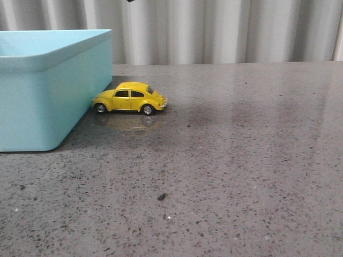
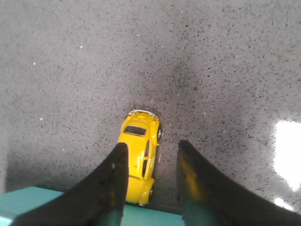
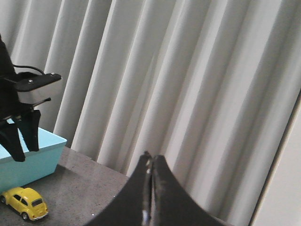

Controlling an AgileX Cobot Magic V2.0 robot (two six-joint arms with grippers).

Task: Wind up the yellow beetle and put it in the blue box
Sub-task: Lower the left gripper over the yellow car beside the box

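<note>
The yellow beetle [image 1: 130,98] stands on its wheels on the grey table, its nose close to the side wall of the blue box [image 1: 48,91]. My left gripper [image 2: 153,145] hangs open above the beetle [image 2: 140,153], and one finger covers part of the car's side. The box rim [image 2: 28,200] shows just left of the car. In the right wrist view the left gripper [image 3: 26,151] is well above the beetle [image 3: 26,202] and the box [image 3: 33,160]. My right gripper [image 3: 151,157] is shut with nothing in it, raised off to the right and facing the curtain.
The speckled grey tabletop [image 1: 241,160] stretches right of the car and toward the front. A small dark chip [image 1: 161,196] lies on it near the front. A pleated grey curtain [image 1: 225,32] closes off the back.
</note>
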